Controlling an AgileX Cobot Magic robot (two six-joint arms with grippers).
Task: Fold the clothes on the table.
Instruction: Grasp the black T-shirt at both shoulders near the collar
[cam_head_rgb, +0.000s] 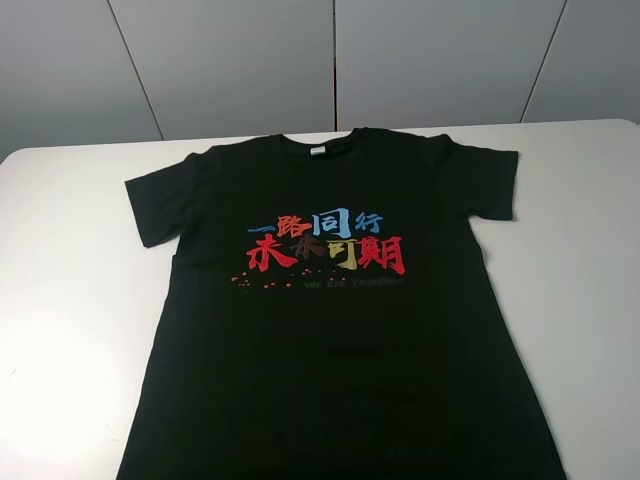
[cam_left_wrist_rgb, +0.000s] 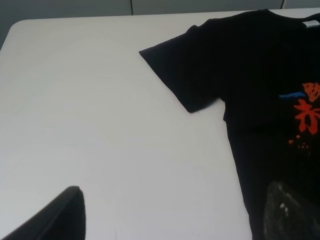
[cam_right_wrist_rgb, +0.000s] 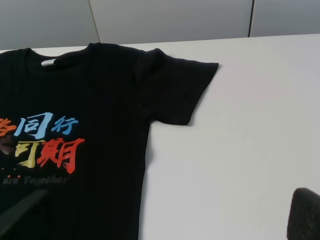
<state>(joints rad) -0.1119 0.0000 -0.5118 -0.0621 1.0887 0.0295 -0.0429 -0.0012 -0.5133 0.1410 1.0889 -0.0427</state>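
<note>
Shirt: the black T-shirt (cam_head_rgb: 330, 330) lay flat and print-up in the middle of the frame, collar at the top, hem cut off by the bottom edge.
Table: the white table (cam_head_rgb: 70, 300) showed on both sides.
Left gripper (cam_left_wrist_rgb: 175, 220): spread wide, empty.
Right gripper (cam_right_wrist_rgb: 162, 220): spread too, nothing held.
Risk: I reckon the fingers could've pinched just the top layer, or lifted unevenly, and bunched the fold.

open table (cam_head_rgb: 70, 300) flanks the shirt (cam_head_rgb: 330, 360) both sides.
</note>
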